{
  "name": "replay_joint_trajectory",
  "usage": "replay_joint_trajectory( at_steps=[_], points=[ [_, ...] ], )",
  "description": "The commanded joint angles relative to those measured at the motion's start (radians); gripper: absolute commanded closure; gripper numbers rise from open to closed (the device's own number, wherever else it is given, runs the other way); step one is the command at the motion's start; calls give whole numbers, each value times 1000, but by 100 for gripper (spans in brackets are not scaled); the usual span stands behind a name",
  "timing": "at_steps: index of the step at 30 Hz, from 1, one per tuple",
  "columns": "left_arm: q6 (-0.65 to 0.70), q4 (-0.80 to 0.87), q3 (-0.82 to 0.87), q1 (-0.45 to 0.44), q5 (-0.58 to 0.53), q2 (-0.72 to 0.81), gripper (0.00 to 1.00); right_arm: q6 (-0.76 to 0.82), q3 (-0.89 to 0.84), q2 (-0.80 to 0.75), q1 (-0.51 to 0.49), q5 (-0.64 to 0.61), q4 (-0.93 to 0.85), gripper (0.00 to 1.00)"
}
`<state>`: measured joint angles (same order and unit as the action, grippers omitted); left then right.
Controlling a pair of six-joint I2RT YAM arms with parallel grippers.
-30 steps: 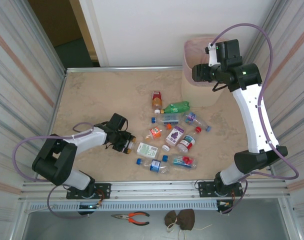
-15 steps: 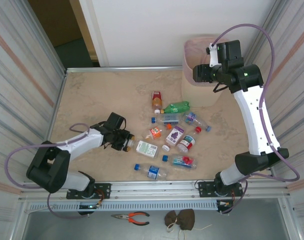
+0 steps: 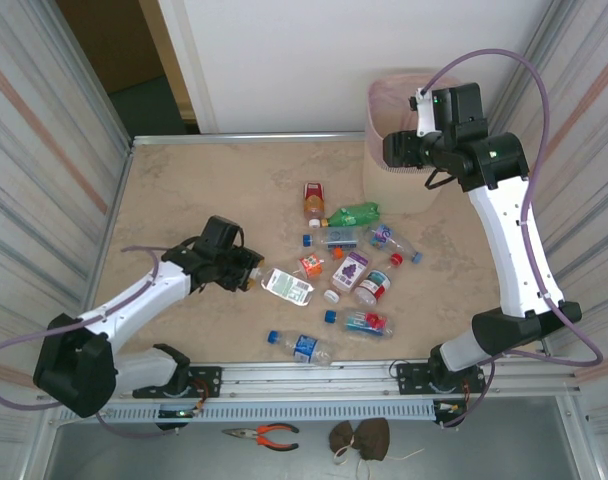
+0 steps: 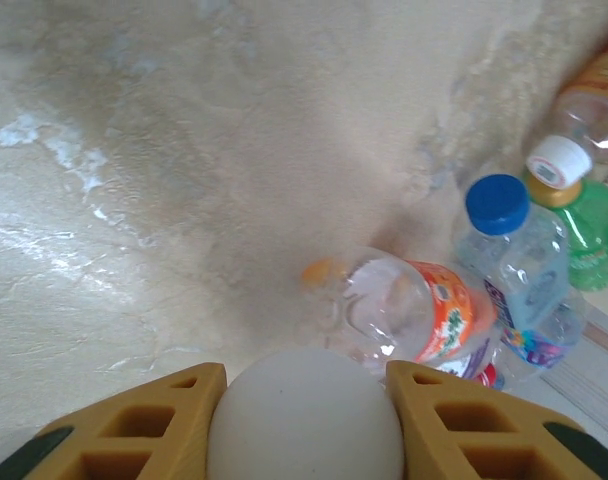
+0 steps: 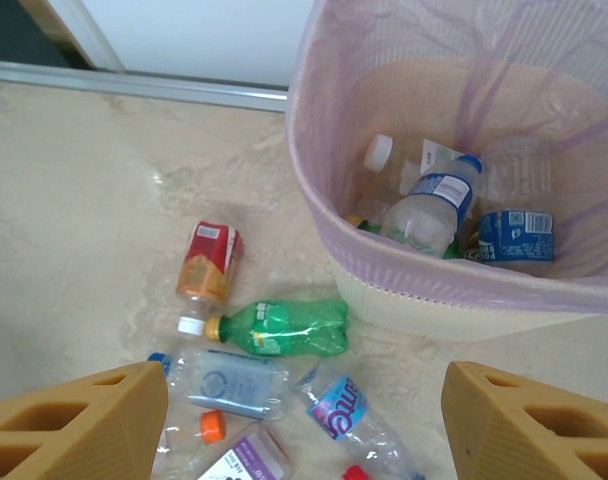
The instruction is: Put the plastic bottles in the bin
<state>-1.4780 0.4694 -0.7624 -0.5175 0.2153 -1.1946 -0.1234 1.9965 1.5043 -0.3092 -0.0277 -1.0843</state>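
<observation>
Pale plastic sits between the fingers of the left gripper [image 4: 304, 385]: we judge its jaws clamped on the rounded end of one bottle [image 4: 304, 425] (which end, we cannot tell). To carry it well we should lift clear of the orange-labelled bottle [image 4: 424, 310] lying just beyond, keep the grip firm, and let go only above the rim. The bin [image 3: 384, 100] stands well apart, at the table's far right corner, where the right gripper [image 5: 304, 390] hangs by it, jaws apart and empty.

The table [image 3: 184, 190] is overlooked from above and behind. Beyond each jaw pair, the green bottle [image 3: 356, 212] is shared: low from left, high from right.
</observation>
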Motion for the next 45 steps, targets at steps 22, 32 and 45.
replay_joint_trajectory(
  at_steps=[22,32,45],
  points=[
    [1012,-563,-213,83,485,194,95,4,-494,-289,-50,761,508,25],
    [1234,-653,-397,67,880,144,100,153,-581,-348,-226,954,644,10],
    [1326,-623,-506,14,937,128,100,274,-564,-305,-388,992,589,7]
  ],
)
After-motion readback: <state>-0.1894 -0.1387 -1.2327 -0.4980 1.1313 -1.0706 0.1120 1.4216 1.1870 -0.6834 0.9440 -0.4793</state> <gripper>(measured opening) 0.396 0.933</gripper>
